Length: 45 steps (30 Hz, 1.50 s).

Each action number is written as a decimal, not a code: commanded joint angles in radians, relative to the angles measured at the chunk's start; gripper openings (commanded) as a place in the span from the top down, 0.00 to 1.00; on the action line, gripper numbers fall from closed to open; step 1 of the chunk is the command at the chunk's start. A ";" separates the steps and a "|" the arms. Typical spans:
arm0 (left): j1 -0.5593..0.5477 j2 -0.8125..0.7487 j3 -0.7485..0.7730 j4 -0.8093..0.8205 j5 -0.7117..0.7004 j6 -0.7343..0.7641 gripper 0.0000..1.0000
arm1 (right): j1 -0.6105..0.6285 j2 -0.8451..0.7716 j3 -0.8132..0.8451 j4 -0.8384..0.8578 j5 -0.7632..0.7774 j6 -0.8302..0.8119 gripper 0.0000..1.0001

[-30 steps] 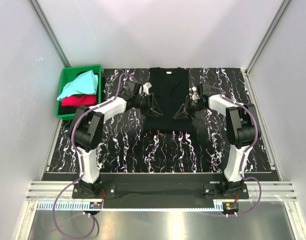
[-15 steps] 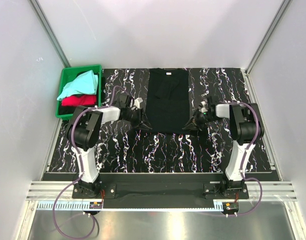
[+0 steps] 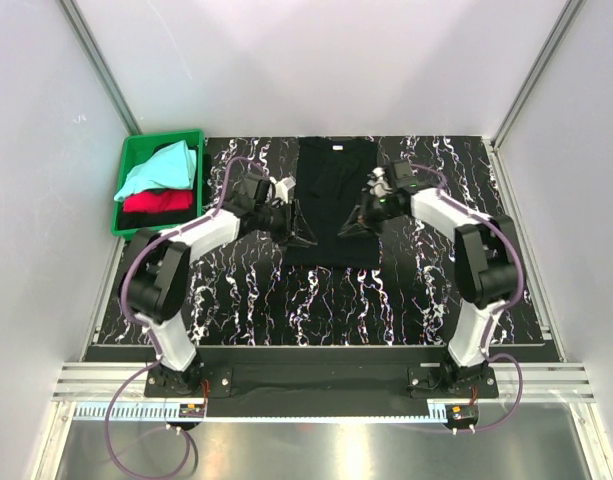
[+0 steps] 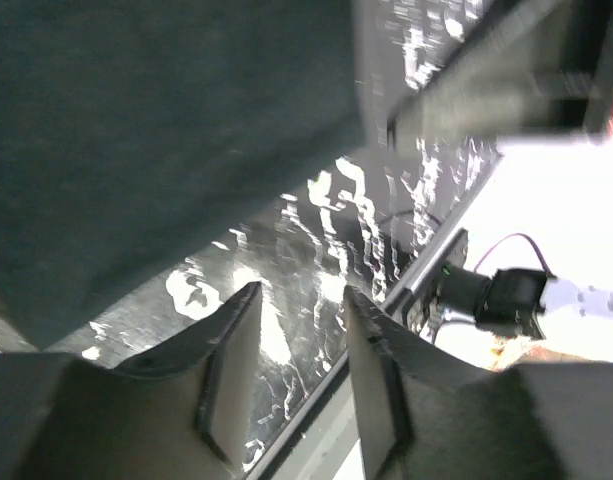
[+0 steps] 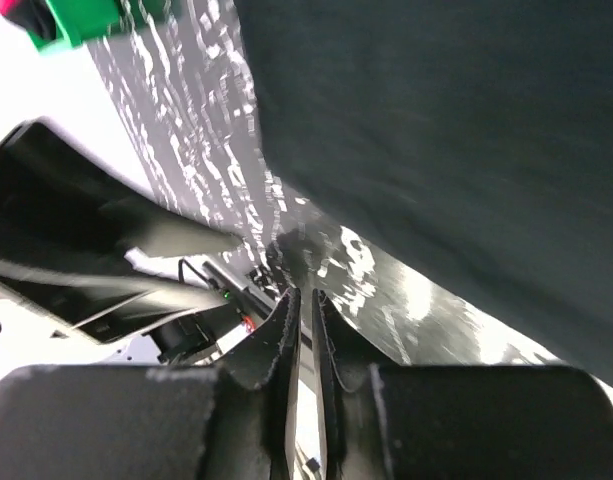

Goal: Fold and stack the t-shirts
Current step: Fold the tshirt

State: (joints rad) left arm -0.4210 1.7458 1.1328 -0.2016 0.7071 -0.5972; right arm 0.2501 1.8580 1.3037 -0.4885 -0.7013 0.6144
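A black t-shirt [image 3: 336,200], folded into a long narrow strip with a small white neck label at the far end, lies flat on the middle of the table. My left gripper [image 3: 302,237] hovers at its left edge near the front and is open and empty [image 4: 301,295]; the shirt [image 4: 166,130] shows above its fingers. My right gripper [image 3: 349,230] hovers over the shirt's right half. Its jaws [image 5: 304,295] are almost closed with nothing between them, and the shirt [image 5: 436,120] lies beyond them. A pale aqua shirt [image 3: 154,170] and a red shirt [image 3: 151,202] lie in the crate.
The green plastic crate [image 3: 134,152] stands at the table's far left; its corner also shows in the right wrist view [image 5: 81,18]. The tabletop [image 3: 246,290] is black with white streaks. Grey walls close in the back and both sides.
Both grippers rose from the shirt's front corners and moved toward the far side. The right one moved inward over the shirt. The shirt has not moved.
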 commanded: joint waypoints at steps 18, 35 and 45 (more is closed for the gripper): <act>0.034 0.205 -0.071 0.054 -0.078 -0.013 0.61 | 0.117 0.225 -0.056 0.125 -0.089 0.048 0.88; 0.033 0.123 -0.185 0.051 -0.104 0.028 0.59 | -0.216 0.027 -0.451 0.108 -0.033 -0.143 0.88; 0.025 -0.219 -0.274 -0.036 -0.015 0.042 0.43 | -0.245 -0.328 -0.529 0.033 -0.027 -0.027 0.72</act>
State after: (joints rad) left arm -0.3893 1.6886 0.8585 -0.1909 0.6624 -0.5701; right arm 0.0002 1.6482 0.7544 -0.4389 -0.7506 0.5285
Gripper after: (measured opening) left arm 0.547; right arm 0.218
